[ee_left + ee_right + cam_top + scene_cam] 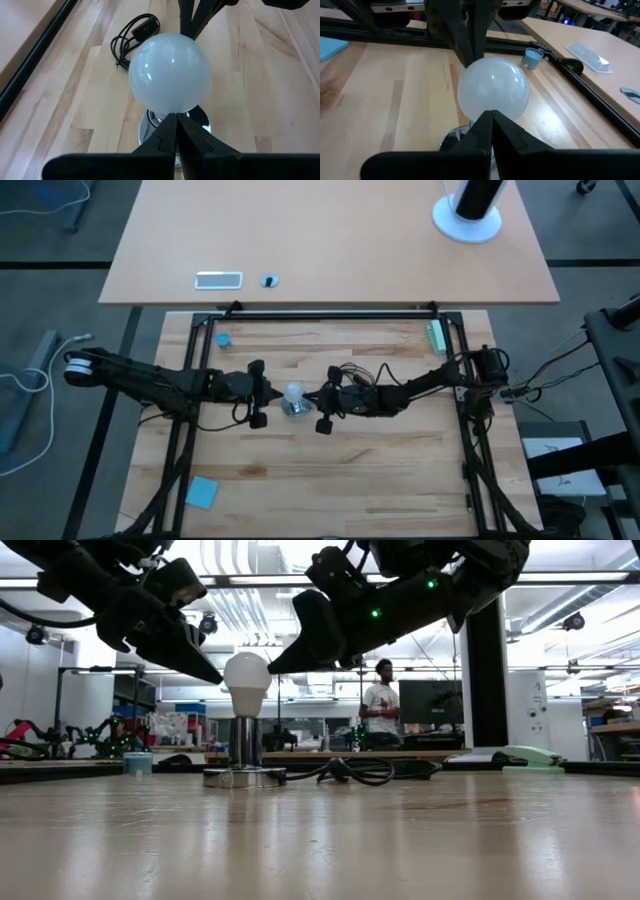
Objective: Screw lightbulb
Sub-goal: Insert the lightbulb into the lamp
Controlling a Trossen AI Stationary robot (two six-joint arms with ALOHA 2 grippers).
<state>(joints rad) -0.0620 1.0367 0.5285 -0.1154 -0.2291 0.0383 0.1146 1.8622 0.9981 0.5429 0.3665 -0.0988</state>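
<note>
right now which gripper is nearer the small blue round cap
Left. The left gripper, shut, sits beside the white frosted lightbulb on the small blue round cap's side; the right gripper, shut, lies beyond the bulb.

Left tool, right tool closed, facing.

The lightbulb is showing frosted white, with a silvery neck above a shiny silver socket disc. A black cord is lying on the pale wood-grain table, which is showing butcher-block strips. Both grippers, left and right, are appearing matte black. A small blue cap and a light-blue square pad are standing out.
</note>
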